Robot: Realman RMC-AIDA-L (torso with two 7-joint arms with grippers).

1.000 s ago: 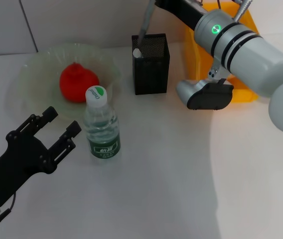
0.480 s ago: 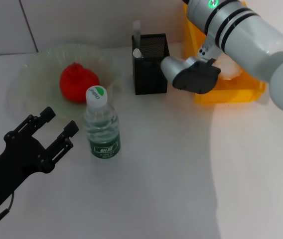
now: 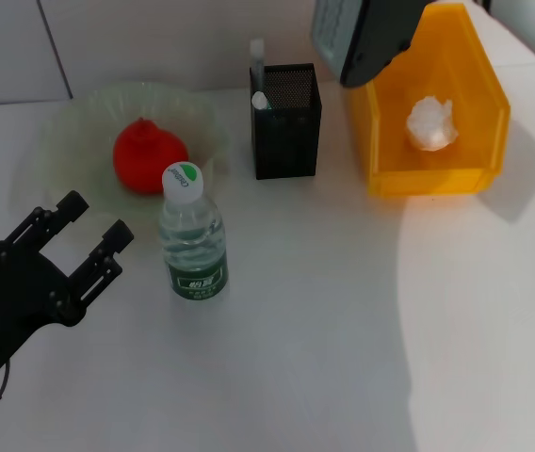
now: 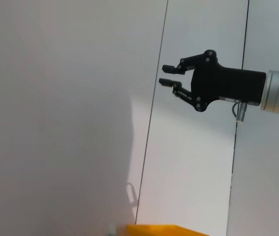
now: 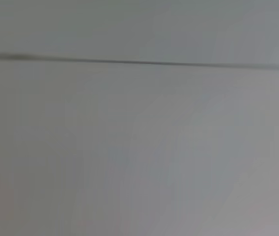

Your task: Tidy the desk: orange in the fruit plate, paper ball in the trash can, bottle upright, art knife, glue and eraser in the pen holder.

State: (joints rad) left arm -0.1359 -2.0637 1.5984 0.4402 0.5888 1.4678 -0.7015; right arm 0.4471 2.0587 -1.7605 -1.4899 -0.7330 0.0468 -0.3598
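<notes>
Evidently the tidying was close to complete. At 10 o'clock on the worktop (image 3: pixel 324 311) the orange (image 3: pixel 147 156) lay in the fruit plate (image 3: pixel 60 141). The bottle (image 3: pixel 191 235) stood upright just in front of the plate, cap on. At 12 o'clock the pen holder (image 3: pixel 286 122) held at least 1 pale stick-like item; whether knife, glue and eraser were all inside could not be determined. At 2 o'clock the paper ball (image 3: pixel 432 124) rested inside the trash can (image 3: pixel 428 174).

The left hand (image 3: pixel 74 245) hovered at 8 o'clock beside the bottle, fingers spread and grasping nothing. The right hand (image 4: pixel 171 81) appeared in the left wrist view, raised before the wall, released and empty.

Judgement: no loose item was visible on the worktop; the next move called for parking both arms, subject to confirming the holder's contents.
</notes>
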